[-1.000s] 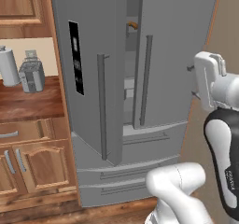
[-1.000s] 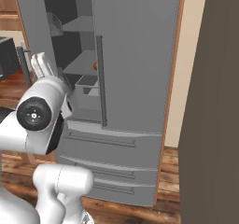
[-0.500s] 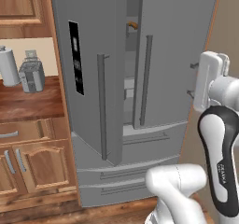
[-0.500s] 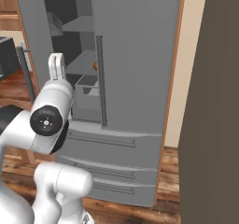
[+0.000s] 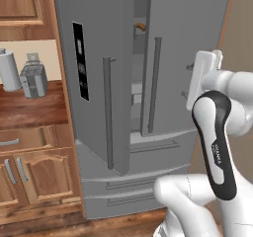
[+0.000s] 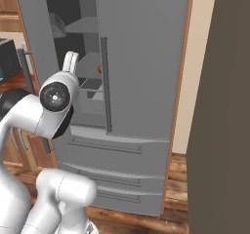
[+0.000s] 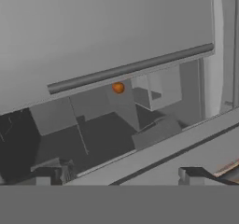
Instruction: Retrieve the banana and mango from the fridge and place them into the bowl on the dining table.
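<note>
The gripper [image 5: 189,81] is wide open with nothing in it, out in front of the fridge [image 5: 188,38]. The fridge's left door stands open. Deep inside the fridge, the mango [image 7: 118,87] sits on a shelf, and the banana [image 5: 140,26] lies higher up.

The only lettering stands on the robot arm [image 5: 217,147]: a short line of small pale print running lengthwise down the black band of its forearm, on the side turned away from the fridge [image 5: 148,83]. It reads "FRANKA". The black display panel [image 5: 79,60] on the fridge's left door, just left of that door's bar handle, is dark, with a column of small pale symbols too blurred to make out.
</note>
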Motion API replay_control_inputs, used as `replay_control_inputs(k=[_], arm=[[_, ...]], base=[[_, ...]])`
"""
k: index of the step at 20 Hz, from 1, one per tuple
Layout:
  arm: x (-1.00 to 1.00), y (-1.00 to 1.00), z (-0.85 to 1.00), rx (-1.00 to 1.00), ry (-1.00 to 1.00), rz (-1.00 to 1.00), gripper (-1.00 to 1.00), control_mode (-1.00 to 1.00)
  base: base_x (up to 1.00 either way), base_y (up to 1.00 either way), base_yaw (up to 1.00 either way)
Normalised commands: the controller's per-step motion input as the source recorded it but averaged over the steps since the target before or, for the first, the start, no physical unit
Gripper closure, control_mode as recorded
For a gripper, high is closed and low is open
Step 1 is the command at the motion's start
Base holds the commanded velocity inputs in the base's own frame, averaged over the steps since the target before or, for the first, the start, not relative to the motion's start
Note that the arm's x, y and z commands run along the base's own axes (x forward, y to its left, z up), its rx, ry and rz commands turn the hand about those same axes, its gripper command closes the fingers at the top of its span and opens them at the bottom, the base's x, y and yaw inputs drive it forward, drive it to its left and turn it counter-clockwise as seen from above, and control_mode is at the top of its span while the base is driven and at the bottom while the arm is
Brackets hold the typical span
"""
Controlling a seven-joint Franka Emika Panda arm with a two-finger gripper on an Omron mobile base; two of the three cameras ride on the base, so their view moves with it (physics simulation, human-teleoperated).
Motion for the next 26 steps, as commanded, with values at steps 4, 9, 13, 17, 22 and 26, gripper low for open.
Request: replay_control_inputs(k=[4, 9, 13, 17, 22, 26], arm=[[0.33, 0.35, -0.18, 0.00, 0.03, 0.09, -1.00, -1.00], [0.23, 0.34, -0.25, -0.02, -0.01, 0.10, -1.00, -1.00], [0.45, 0.24, -0.19, 0.00, 0.00, 0.11, -1.00, -1.00], [0.53, 0.21, -0.04, 0.00, -0.03, 0.12, -1.00, -1.00], [0.47, 0.18, 0.00, -0.05, -0.07, 0.13, -1.00, -1.00], [0.34, 0.28, 0.00, -0.14, -0.12, 0.12, -1.00, -1.00]], base=[[0.00, 0.00, 0.00], [0.00, 0.00, 0.00], [0.00, 0.00, 0.00], [0.00, 0.00, 0.00], [0.00, 0.00, 0.00], [0.00, 0.00, 0.00]])
